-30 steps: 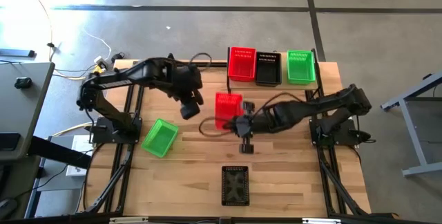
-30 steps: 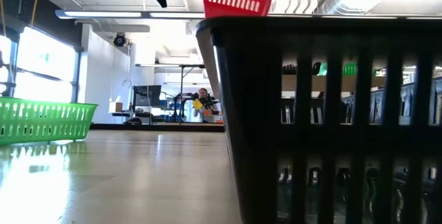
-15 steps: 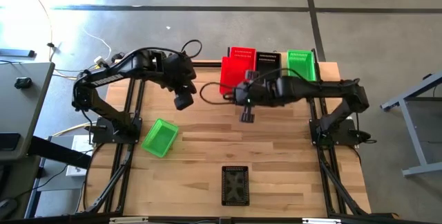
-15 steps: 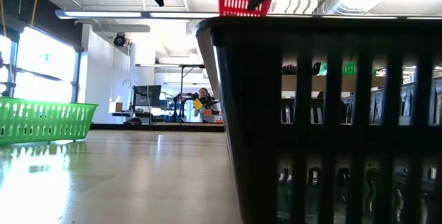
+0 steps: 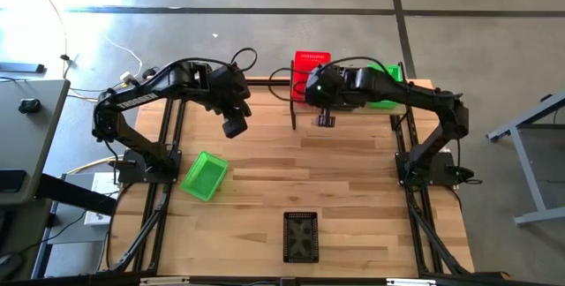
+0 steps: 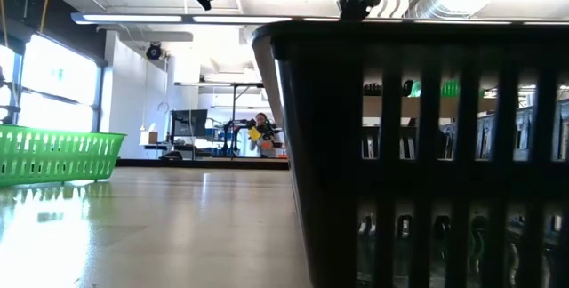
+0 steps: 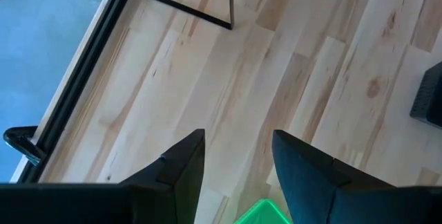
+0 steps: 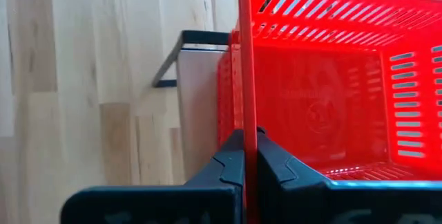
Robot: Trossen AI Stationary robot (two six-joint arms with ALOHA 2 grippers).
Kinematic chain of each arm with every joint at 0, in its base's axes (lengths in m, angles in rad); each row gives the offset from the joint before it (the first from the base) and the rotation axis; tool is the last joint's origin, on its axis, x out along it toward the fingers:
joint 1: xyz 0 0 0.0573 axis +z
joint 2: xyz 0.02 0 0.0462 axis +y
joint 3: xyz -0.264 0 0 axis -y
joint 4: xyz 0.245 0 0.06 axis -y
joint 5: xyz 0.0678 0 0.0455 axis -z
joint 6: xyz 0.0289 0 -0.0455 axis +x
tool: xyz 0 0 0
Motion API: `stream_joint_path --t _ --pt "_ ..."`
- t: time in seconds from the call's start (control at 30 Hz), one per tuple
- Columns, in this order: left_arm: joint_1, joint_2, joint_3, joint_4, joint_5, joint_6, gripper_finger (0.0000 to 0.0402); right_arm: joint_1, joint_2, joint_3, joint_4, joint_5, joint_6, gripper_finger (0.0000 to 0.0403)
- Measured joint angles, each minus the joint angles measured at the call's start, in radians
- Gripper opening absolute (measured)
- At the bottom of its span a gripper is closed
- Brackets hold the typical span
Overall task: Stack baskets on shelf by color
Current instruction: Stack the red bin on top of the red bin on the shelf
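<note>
My right gripper (image 5: 311, 87) is at the table's far edge, over the left end of the shelf (image 8: 197, 99), shut on a red basket (image 5: 311, 59). Below that basket another red wall (image 8: 226, 92) shows on the shelf. A green basket (image 5: 388, 74) on the shelf's right end is partly behind the arm. My left gripper (image 5: 234, 127) hangs open above the table's left half. A green basket (image 5: 204, 176) lies beneath it on the wood. A black basket (image 5: 301, 236) stands at the near edge. My right gripper holds the red basket by the rim of one side wall (image 8: 246, 117), one finger inside the basket and one outside. The fingers come slanting down from the table's right side. The basket is open side up over the shelf's left end; whether it rests there I cannot tell.
Thin black shelf posts (image 5: 292, 109) stand at the shelf's corners. The black basket (image 6: 427, 146) fills the low view's right half, and the green basket (image 6: 58, 155) sits at its left. The table's middle is bare wood (image 5: 335, 180).
My right gripper has carried the red basket from above the table's middle toward the far edge, to over the shelf's left end. My left gripper has drawn a little toward the far left and then stayed.
</note>
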Motion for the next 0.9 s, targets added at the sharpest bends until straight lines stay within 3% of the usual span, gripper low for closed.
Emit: stream_joint_path --t 0.13,0.33,0.9 --pt "0.0 0.0 0.0 0.0 0.0 0.0 0.0159 -0.041 0.0 0.0 0.025 -0.019 -0.015 0.0" --pt "0.0 0.0 0.0 0.001 0.0 0.0 0.0159 -0.075 -0.001 -0.009 0.054 -0.135 0.01 0.0" --pt "0.0 0.0 0.0 -0.001 0.001 0.0 0.0159 -0.087 -0.001 -0.053 0.075 -0.12 0.015 0.0"
